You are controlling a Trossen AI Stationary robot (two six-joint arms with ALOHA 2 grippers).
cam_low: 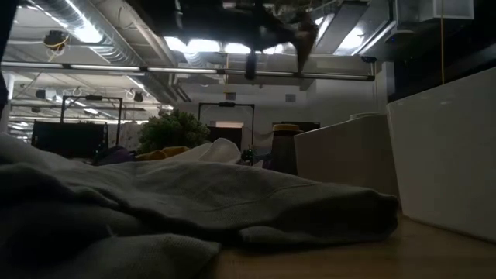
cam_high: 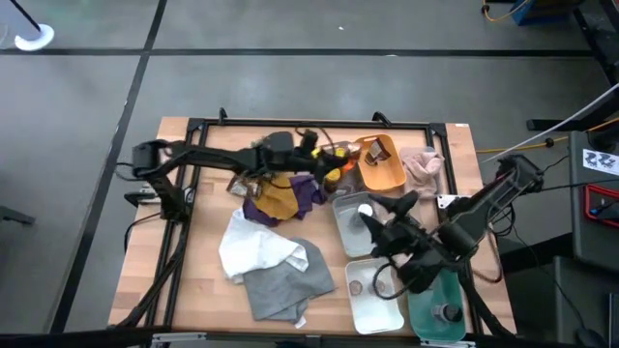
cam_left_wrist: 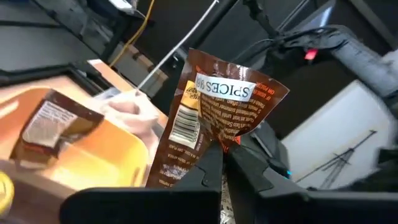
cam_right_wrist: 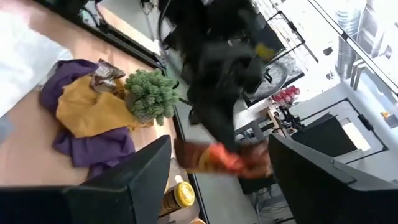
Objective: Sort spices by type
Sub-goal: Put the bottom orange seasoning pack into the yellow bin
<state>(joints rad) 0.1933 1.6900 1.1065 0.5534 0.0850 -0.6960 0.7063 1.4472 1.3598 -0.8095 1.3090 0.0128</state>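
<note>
My left gripper reaches level across the table's far side and is shut on a brown foil spice packet beside the orange tray. A second brown packet lies in that tray. My right gripper hangs open and empty over the far white tray. A third packet rests on the mustard and purple cloths. A yellow-topped tin stands near the green plant. My left gripper pinches the brown packet's lower end between its two fingers, coming level from the table's left. The crumpled packet stands up beyond the fingertips, its printed end away from them, lifted clear of the table and the tray.
A near white tray and a green tray hold small containers at the near right. A white cloth and a grey cloth lie in the near middle, and a pink cloth lies at the far right. A black frame borders the table.
</note>
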